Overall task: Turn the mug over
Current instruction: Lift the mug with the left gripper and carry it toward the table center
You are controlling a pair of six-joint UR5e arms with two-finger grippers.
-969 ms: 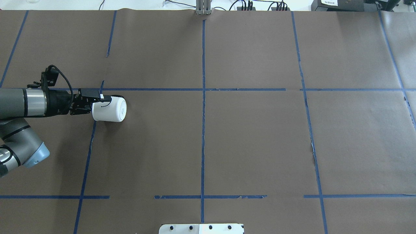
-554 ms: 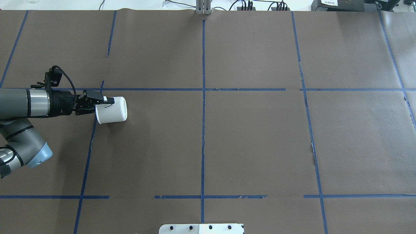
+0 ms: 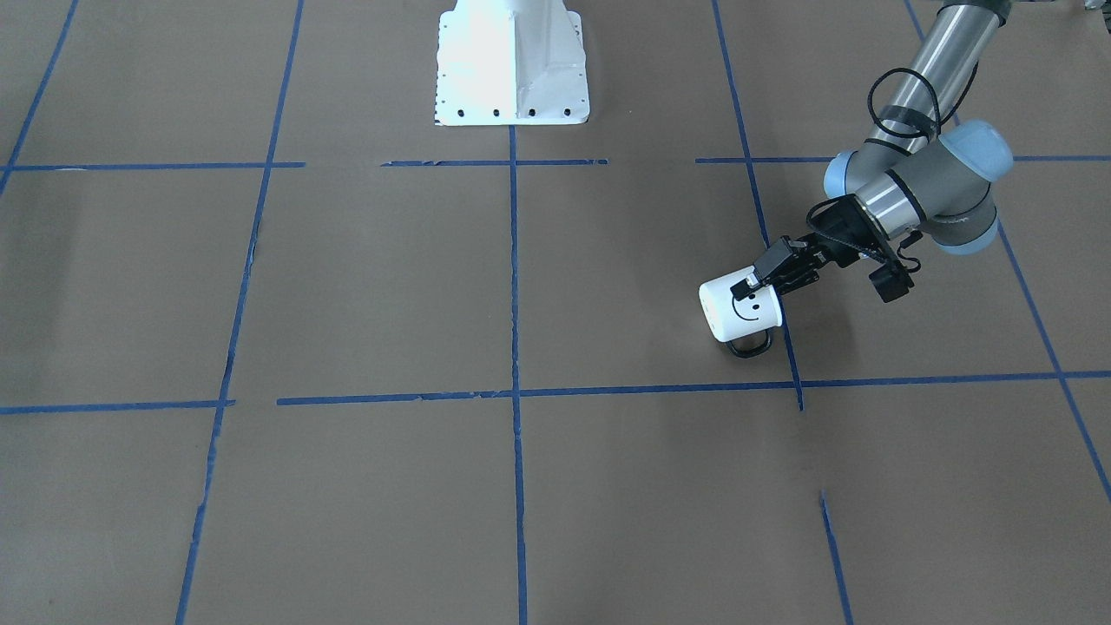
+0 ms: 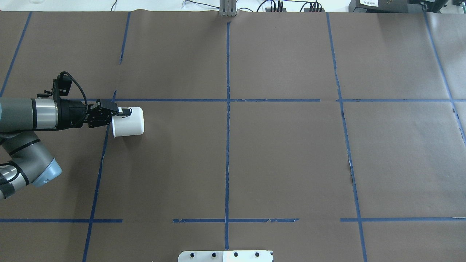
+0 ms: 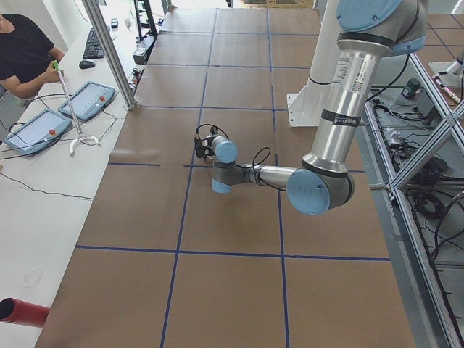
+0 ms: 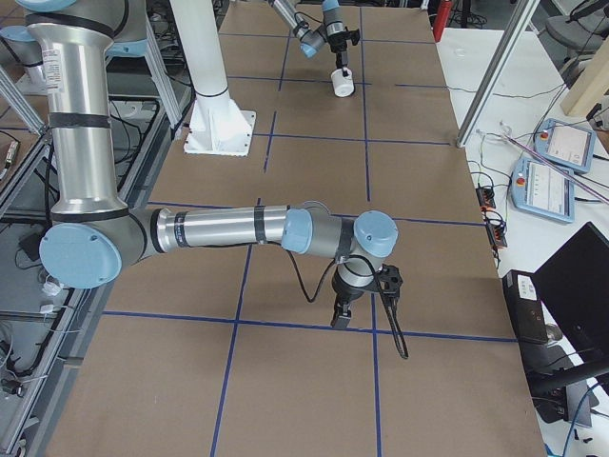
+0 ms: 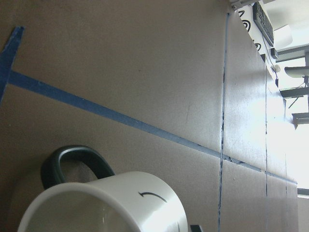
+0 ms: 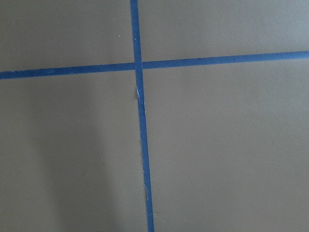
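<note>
The white mug [image 4: 128,122] with a black smiley face [image 3: 748,305] lies on its side, low over the brown table at the robot's left. Its mouth faces my left gripper and its base points away from the arm. The black loop handle [image 3: 750,345] hangs down toward the table. My left gripper [image 4: 120,112] is closing on the mug's rim, also in the front view [image 3: 753,282]. The left wrist view shows the rim and handle close up [image 7: 106,203]. My right gripper [image 6: 341,314] hangs over bare table far from the mug; I cannot tell whether it is open or shut.
Blue tape lines [image 4: 227,127] grid the brown paper table. The white robot base plate [image 3: 510,65] stands at the robot's side. An operator [image 5: 25,54] and control tablets [image 5: 87,101] are beyond the table's far edge.
The left gripper has moved slightly to the right with the mug. The mug has rotated so its base no longer faces up toward the camera.
</note>
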